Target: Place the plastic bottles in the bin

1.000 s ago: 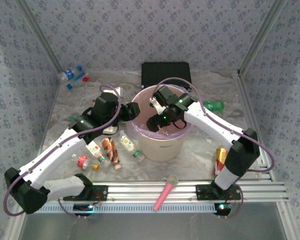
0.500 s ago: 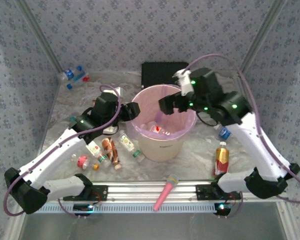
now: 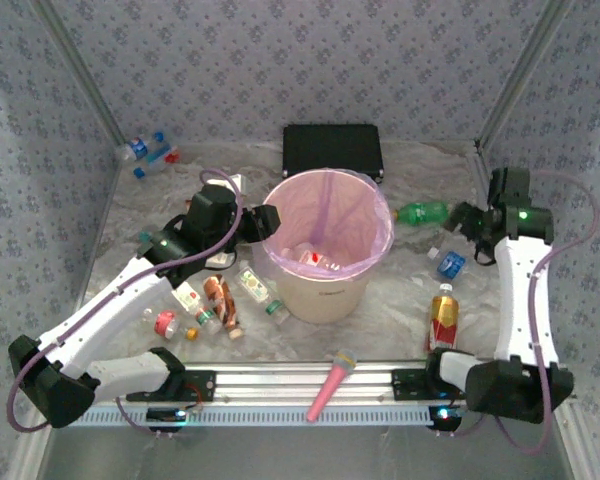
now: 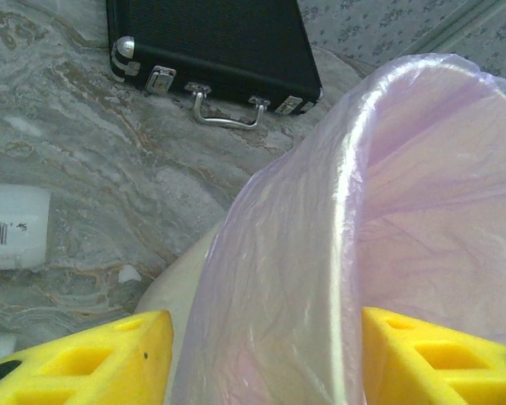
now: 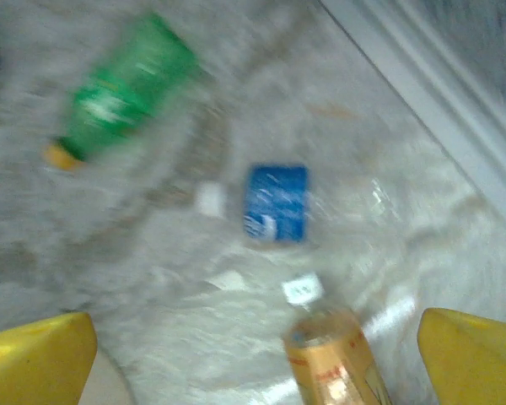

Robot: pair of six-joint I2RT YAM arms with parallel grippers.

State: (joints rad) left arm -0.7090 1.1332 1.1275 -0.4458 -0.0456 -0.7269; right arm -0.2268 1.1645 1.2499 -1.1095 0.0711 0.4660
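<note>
The bin (image 3: 325,285), cream with a pink bag, stands mid-table and holds a few plastic bottles (image 3: 315,260). My left gripper (image 3: 263,222) is part open over the bin's left rim (image 4: 346,211); a yellow pad sits on each side of the bag. My right gripper (image 3: 460,218) hangs open and empty over the right side. In the blurred right wrist view, below the right gripper (image 5: 257,359), lie a green bottle (image 5: 122,89), a blue-labelled bottle (image 5: 274,202) and a gold-and-red bottle (image 5: 329,363). More bottles (image 3: 220,300) lie left of the bin, and some (image 3: 148,152) in the far-left corner.
A flat black box (image 3: 332,150) lies behind the bin. A pink microphone-shaped stick (image 3: 328,385) rests at the front rail. A white bottle (image 4: 13,228) lies on the table beside the left arm. Patterned walls close in the table on three sides.
My right arm has lifted away from the bin and swung to the table's right side, its jaws open. The left arm has stayed on the rim.
</note>
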